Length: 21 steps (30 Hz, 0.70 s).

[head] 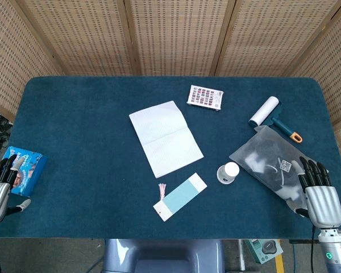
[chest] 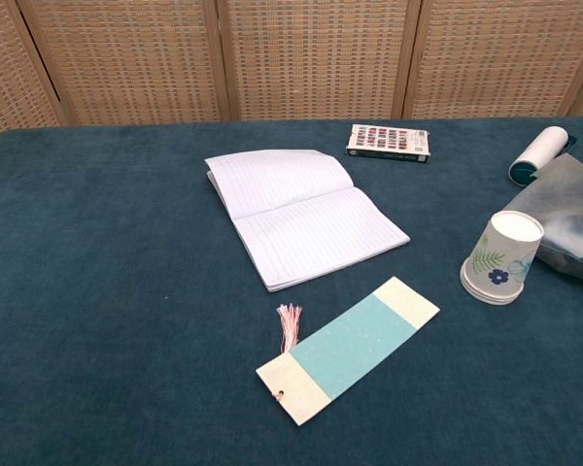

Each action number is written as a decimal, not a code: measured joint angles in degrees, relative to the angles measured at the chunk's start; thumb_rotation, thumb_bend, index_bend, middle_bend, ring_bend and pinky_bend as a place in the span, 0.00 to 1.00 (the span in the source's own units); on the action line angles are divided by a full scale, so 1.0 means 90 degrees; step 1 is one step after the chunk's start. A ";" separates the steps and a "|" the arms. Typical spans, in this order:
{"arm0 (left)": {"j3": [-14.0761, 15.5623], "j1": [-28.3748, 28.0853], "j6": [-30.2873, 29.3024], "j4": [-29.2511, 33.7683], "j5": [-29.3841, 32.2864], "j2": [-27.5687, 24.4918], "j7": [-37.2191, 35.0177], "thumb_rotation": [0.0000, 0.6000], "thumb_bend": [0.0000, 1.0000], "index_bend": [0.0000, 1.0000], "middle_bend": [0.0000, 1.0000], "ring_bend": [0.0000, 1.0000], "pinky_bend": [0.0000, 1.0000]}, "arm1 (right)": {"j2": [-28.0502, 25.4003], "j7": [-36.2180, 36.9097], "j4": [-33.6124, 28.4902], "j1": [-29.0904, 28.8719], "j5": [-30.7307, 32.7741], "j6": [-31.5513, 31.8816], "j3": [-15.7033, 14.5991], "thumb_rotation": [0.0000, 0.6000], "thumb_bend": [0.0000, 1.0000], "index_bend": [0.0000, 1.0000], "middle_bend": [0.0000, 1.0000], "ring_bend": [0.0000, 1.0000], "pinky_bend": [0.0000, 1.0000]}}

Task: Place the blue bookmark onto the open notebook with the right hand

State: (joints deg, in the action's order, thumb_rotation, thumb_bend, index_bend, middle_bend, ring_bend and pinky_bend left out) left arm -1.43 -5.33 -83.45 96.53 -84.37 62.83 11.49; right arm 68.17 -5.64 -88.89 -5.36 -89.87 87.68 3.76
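Note:
The blue bookmark (head: 181,196) (chest: 350,347), cream at both ends with a pink tassel, lies flat on the blue table just in front of the open notebook (head: 165,138) (chest: 301,216). Nothing lies on the notebook's lined pages. My right hand (head: 320,195) hovers at the table's front right corner, fingers straight and apart, holding nothing, far right of the bookmark. My left hand (head: 0,187) sits at the front left edge, also holding nothing. Neither hand shows in the chest view.
An upside-down paper cup (head: 228,172) (chest: 500,258) stands right of the bookmark. A grey plastic bag (head: 271,164) lies beside my right hand. A lint roller (head: 265,111), a patterned box (head: 205,97) and a blue packet (head: 24,168) lie around the table.

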 measured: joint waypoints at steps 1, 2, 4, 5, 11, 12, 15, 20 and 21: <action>-0.0003 -0.0003 0.0002 0.0000 0.0005 0.0000 0.0003 1.00 0.03 0.00 0.00 0.00 0.00 | 0.0004 -0.0005 -0.0004 -0.0003 -0.0009 -0.0006 -0.0007 1.00 0.12 0.00 0.00 0.00 0.00; -0.0007 -0.0002 -0.0004 0.0001 0.0007 0.0000 0.0003 1.00 0.03 0.00 0.00 0.00 0.00 | 0.0005 -0.0010 -0.0004 -0.0006 -0.0017 -0.0010 -0.0012 1.00 0.12 0.00 0.00 0.00 0.00; -0.0012 0.0004 -0.0031 0.0006 -0.0001 -0.0001 0.0004 1.00 0.03 0.00 0.00 0.00 0.00 | 0.0008 -0.0021 -0.0001 -0.0010 -0.0027 -0.0022 -0.0025 1.00 0.12 0.00 0.00 0.00 0.00; -0.0012 0.0007 -0.0040 0.0008 -0.0008 -0.0001 0.0002 1.00 0.03 0.00 0.00 0.00 0.00 | 0.0009 -0.0021 0.0000 -0.0010 -0.0030 -0.0028 -0.0030 1.00 0.12 0.00 0.00 0.00 0.00; -0.0006 0.0016 -0.0060 0.0018 -0.0029 -0.0006 0.0001 1.00 0.03 0.00 0.00 0.00 0.00 | 0.0007 0.0016 -0.0015 -0.0016 -0.0047 -0.0032 -0.0038 1.00 0.12 0.00 0.00 0.00 0.00; -0.0010 0.0014 -0.0064 0.0018 -0.0032 -0.0007 -0.0003 1.00 0.03 0.00 0.00 0.00 0.00 | 0.0008 0.0017 -0.0015 -0.0017 -0.0054 -0.0026 -0.0036 1.00 0.12 0.00 0.00 0.00 0.00; -0.0016 0.0009 -0.0066 0.0013 -0.0038 -0.0008 -0.0010 1.00 0.03 0.00 0.00 0.00 0.00 | 0.0013 0.0006 -0.0005 -0.0019 -0.0063 -0.0013 -0.0032 1.00 0.12 0.00 0.00 0.00 0.00; -0.0019 -0.0001 -0.0047 0.0008 -0.0030 -0.0008 -0.0008 1.00 0.03 0.00 0.00 0.00 0.00 | 0.0016 0.0023 0.0007 -0.0013 -0.0045 -0.0009 -0.0028 1.00 0.12 0.00 0.00 0.00 0.00; -0.0019 -0.0001 -0.0048 0.0009 -0.0029 -0.0009 -0.0004 1.00 0.03 0.00 0.00 0.00 0.00 | 0.0015 0.0032 0.0007 -0.0012 -0.0048 -0.0005 -0.0028 1.00 0.12 0.00 0.00 0.00 0.00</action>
State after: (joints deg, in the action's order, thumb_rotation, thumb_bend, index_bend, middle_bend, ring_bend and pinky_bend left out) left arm -1.60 -5.34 -83.88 96.60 -84.64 62.75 11.46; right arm 68.31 -5.35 -88.82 -5.47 -90.30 87.64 3.51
